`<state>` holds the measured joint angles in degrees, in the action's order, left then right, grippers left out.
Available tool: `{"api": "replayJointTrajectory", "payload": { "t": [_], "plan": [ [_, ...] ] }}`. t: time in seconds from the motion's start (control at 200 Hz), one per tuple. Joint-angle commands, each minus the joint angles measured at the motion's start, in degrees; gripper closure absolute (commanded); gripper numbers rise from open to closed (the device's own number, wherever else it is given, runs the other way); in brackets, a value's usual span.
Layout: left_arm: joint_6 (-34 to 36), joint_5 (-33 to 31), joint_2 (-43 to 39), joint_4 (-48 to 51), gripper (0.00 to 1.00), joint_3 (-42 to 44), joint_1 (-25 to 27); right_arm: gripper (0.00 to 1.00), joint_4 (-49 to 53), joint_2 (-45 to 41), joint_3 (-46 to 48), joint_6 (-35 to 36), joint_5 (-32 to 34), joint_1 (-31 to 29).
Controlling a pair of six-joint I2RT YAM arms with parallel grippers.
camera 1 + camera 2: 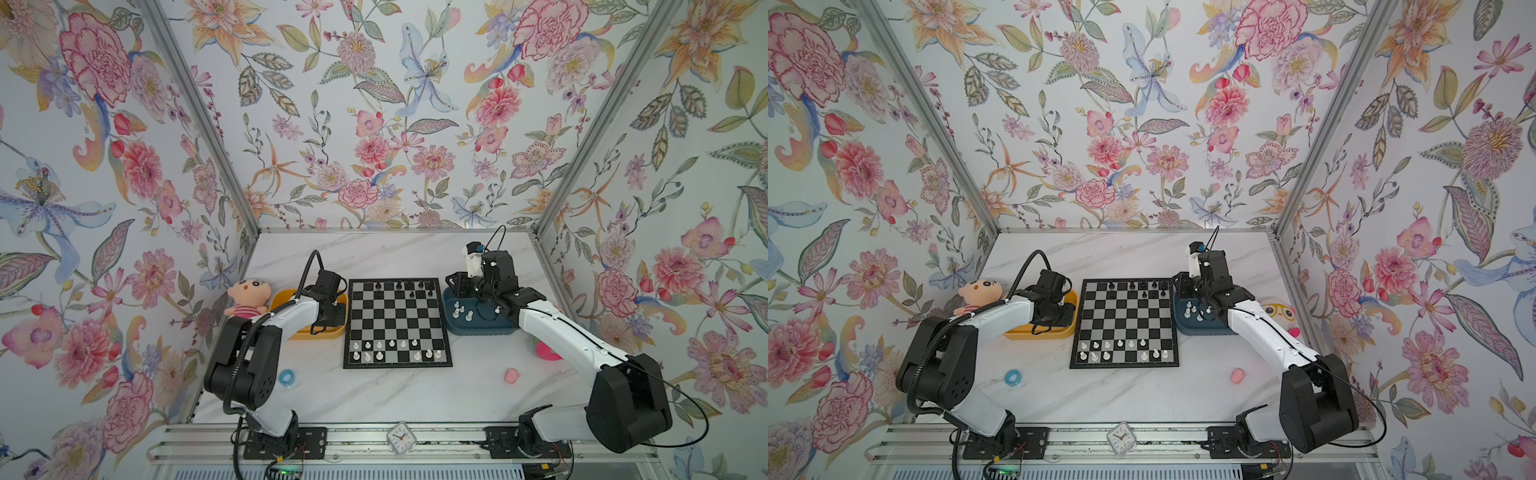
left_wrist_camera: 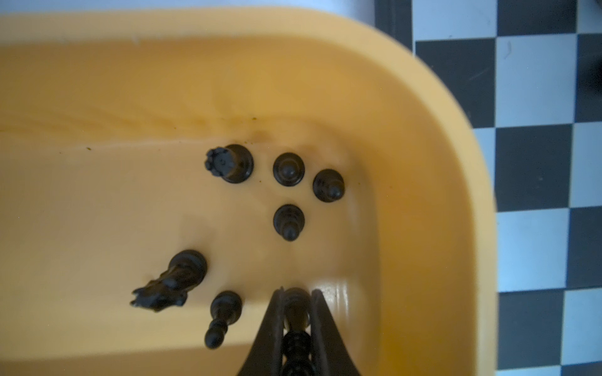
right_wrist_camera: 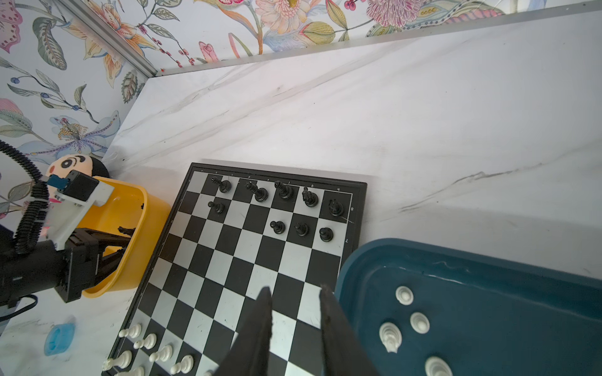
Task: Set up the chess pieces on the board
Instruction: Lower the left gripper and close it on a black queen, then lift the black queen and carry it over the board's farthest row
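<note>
The board (image 1: 397,316) (image 1: 1125,320) lies mid-table in both top views, with black chess pieces (image 1: 399,286) in its far rows and white ones (image 1: 380,345) in its near rows. My left gripper (image 2: 295,293) (image 1: 332,308) is down in the yellow tray (image 2: 456,130), shut on a black piece (image 2: 294,309). Several more black pieces (image 2: 288,169) stand or lie on the tray floor. My right gripper (image 3: 296,289) (image 1: 454,286) hangs open and empty over the board's right edge, beside the blue tray (image 3: 488,293) holding white pieces (image 3: 389,335).
A plush doll (image 1: 247,297) sits to the left of the yellow tray (image 1: 286,297), and another plush (image 1: 1277,311) lies under the right arm. A blue ring (image 1: 286,378) and a pink lump (image 1: 512,375) lie on the near table. A small clock (image 1: 401,438) rests on the front rail.
</note>
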<state>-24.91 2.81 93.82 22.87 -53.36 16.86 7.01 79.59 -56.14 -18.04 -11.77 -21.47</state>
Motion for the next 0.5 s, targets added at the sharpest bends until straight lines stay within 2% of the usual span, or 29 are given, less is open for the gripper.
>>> {"api": "replayJointTrajectory", "payload": {
  "t": [0.0,0.495],
  "plan": [
    [0.1,-0.7,-2.4,2.3,0.88,-1.2,-0.4,0.73,-0.1,-1.5,0.8,-0.4,0.1,-0.5],
    [1.1,-5.6,-10.6,10.8,0.89,-8.7,0.5,0.73,-0.6,-1.5,1.3,-0.5,0.0,-0.6]
  ]
}}
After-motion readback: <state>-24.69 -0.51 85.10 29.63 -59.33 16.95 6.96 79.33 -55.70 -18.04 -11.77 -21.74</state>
